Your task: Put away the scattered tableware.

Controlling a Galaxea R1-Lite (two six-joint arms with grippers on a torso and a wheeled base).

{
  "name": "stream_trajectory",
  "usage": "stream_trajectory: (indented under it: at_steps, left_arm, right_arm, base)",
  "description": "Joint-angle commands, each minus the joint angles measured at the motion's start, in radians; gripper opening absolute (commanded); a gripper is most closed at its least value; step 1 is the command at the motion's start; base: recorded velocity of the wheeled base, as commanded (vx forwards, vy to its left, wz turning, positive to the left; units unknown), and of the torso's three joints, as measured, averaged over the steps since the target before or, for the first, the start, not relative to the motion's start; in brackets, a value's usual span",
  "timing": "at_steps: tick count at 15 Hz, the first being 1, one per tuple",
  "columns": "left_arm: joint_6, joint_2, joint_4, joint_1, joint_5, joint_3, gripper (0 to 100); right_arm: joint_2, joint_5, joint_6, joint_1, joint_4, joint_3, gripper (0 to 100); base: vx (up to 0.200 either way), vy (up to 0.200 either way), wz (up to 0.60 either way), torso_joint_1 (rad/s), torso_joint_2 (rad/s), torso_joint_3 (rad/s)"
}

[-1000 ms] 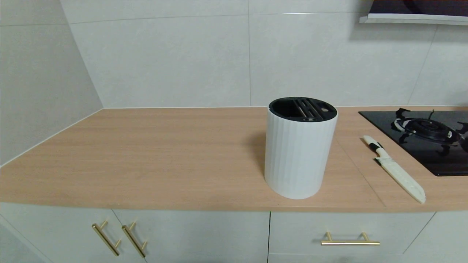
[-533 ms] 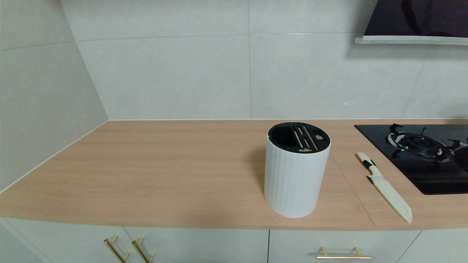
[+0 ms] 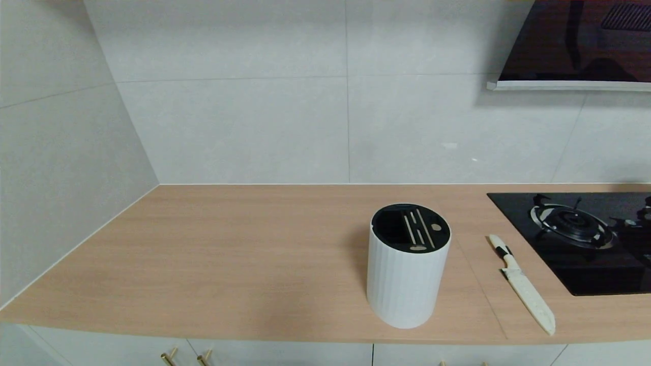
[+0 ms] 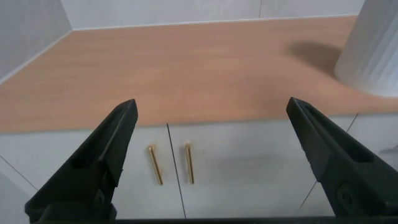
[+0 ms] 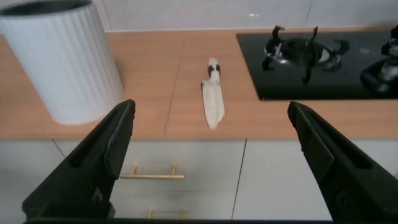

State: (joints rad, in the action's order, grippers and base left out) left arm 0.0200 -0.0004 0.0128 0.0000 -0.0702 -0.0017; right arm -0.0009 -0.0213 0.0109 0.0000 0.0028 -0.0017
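A white ribbed cylindrical holder [image 3: 407,274] with a black slotted top stands upright on the wooden counter [image 3: 229,264], near its front edge. A cream-coloured knife [image 3: 521,283] with a black band on its handle lies flat to the holder's right, its blade pointing toward the front edge. In the left wrist view my left gripper [image 4: 211,162] is open, held in front of the counter's edge over the cabinet doors, with the holder [image 4: 376,46] off to one side. My right gripper [image 5: 211,162] is open too, in front of the counter, facing the knife [image 5: 212,94] and the holder [image 5: 62,59].
A black gas hob [image 3: 574,239] with burner grates sits at the counter's right end, close to the knife. A range hood [image 3: 574,46] hangs above it. Tiled walls close off the back and left. White cabinets with gold handles [image 4: 171,163] are below.
The head camera has risen and tilted, so the whole scene sits lower in the picture. The holder and knife keep their places on the counter.
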Motion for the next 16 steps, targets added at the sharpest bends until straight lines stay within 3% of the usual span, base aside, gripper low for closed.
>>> stream_trajectory:
  at_steps: [1, 6, 16]
  left_arm:
    - [0.0, 0.0, 0.0, 0.0, 0.0, 0.0, 100]
    - [0.0, 0.0, 0.0, 0.0, 0.0, 0.0, 100]
    - [0.0, 0.0, 0.0, 0.0, 0.0, 0.0, 100]
  right_arm:
    - [0.001, 0.0, 0.0, 0.0, 0.0, 0.0, 100]
    - [0.001, 0.0, -0.002, 0.0, 0.0, 0.0, 100]
    - [0.001, 0.0, -0.009, 0.002, -0.001, 0.0, 100]
  base:
    - [0.0, 0.0, 0.0, 0.237, -0.5, -0.266]
    - [0.0, 0.0, 0.0, 0.17, -0.36, -0.184]
    - [0.0, 0.0, 0.0, 0.003, -0.01, -0.002]
